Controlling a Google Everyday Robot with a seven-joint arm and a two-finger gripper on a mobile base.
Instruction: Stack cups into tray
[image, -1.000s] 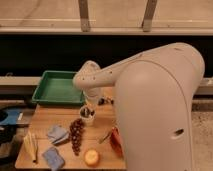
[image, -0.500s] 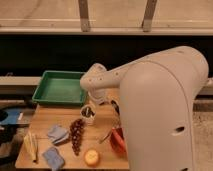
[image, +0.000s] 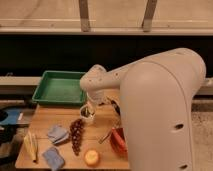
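Note:
One small whitish cup (image: 86, 115) with a dark inside stands upright on the wooden table (image: 47, 117), just in front of the tray's near right corner. The green tray (image: 59, 88) lies at the back left with nothing visible in it. My gripper (image: 90, 107) hangs at the end of the white arm, directly over the cup and right at its rim. The arm's large white body fills the right side of the view and hides the table behind it.
Dark grapes (image: 76, 135) lie just in front of the cup. Two blue cloths (image: 57, 133) (image: 52, 157), a yellow item (image: 31, 146) and an orange fruit (image: 91, 157) sit nearer the front. An orange-red bowl (image: 118, 141) is at the right, partly behind the arm.
The arm has lowered a little, bringing my gripper down onto the cup's position. The cup and other objects have stayed where they were.

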